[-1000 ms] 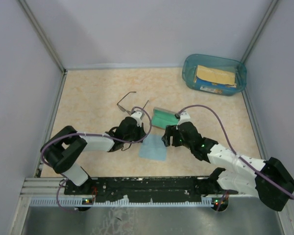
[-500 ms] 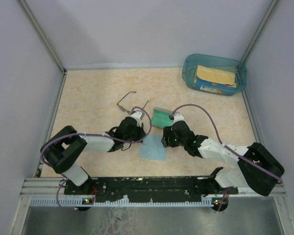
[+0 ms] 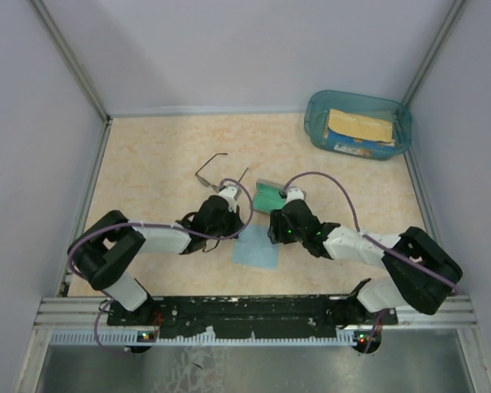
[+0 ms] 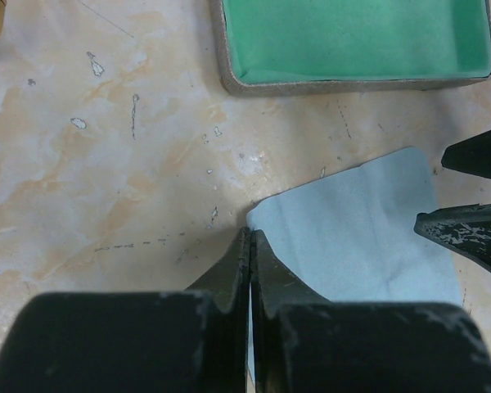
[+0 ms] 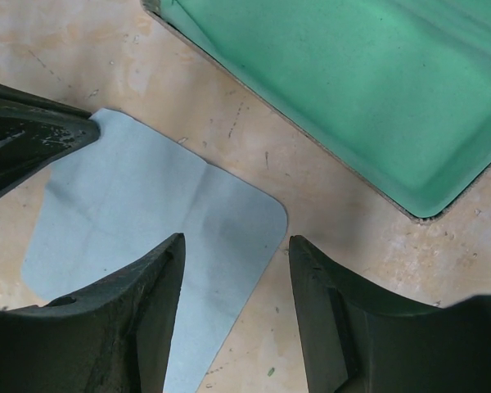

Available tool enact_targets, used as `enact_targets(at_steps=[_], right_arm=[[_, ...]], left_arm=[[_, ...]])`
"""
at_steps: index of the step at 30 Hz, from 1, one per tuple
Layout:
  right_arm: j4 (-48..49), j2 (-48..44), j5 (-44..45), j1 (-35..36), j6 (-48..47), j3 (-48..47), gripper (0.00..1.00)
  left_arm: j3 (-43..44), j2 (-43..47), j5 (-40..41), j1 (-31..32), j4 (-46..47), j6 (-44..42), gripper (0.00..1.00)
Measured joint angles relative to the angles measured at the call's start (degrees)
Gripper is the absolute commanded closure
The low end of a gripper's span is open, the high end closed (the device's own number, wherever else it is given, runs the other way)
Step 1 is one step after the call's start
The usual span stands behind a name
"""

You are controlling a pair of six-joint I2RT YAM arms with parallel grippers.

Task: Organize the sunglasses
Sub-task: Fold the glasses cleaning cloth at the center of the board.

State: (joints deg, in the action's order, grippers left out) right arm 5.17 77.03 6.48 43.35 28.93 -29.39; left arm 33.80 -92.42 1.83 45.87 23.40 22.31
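Now: left gripper (image 4: 250, 237) pinched together at blue cloth (image 4: 360, 221) corner; right gripper (image 5: 236, 243) apart over cloth; sunglasses (image 3: 212, 167) lie on tabletop (image 3: 147, 147) beyond.

I work in a lab test cell: plain grey panel walls (image 3: 229, 49) box in a marbled tabletop (image 3: 164, 147), with a black mounting rail (image 3: 245, 309) along its near edge.

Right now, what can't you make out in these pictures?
- Sunglasses: top view, too small to see the lenses; left wrist view, cut off by the edge.
- Cloth: left wrist view, the shut left end effector hides whether it pinches the corner.
- Bin contents: top view, too small to read.
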Motion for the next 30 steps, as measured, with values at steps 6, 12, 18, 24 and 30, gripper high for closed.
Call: enact_targets(at_steps=[6, 12, 18, 24, 30], right_arm=[[0.81, 1.84, 0.15, -0.07, 0.00, -0.44, 0.46], [2.01, 2.95, 0.07, -0.39, 0.00, -0.83, 0.47], [2.19, 3.39, -0.04, -0.52, 0.00, -1.05, 0.47], [3.28, 4.59, -0.37, -0.52, -0.02, -1.57, 0.51], [4.09, 5.40, -0.61, -0.52, 0.02, -1.81, 0.55]], left_arm=[[-0.09, 0.09, -0.11, 0.00, 0.02, 0.02, 1.00], [-0.09, 0.09, -0.35, 0.00, 0.02, 0.04, 1.00], [-0.09, 0.09, -0.39, 0.00, 0.02, 0.15, 1.00], [-0.09, 0.09, -0.39, 0.00, 0.02, 0.17, 1.00], [-0.09, 0.09, -0.39, 0.00, 0.00, 0.17, 1.00]])
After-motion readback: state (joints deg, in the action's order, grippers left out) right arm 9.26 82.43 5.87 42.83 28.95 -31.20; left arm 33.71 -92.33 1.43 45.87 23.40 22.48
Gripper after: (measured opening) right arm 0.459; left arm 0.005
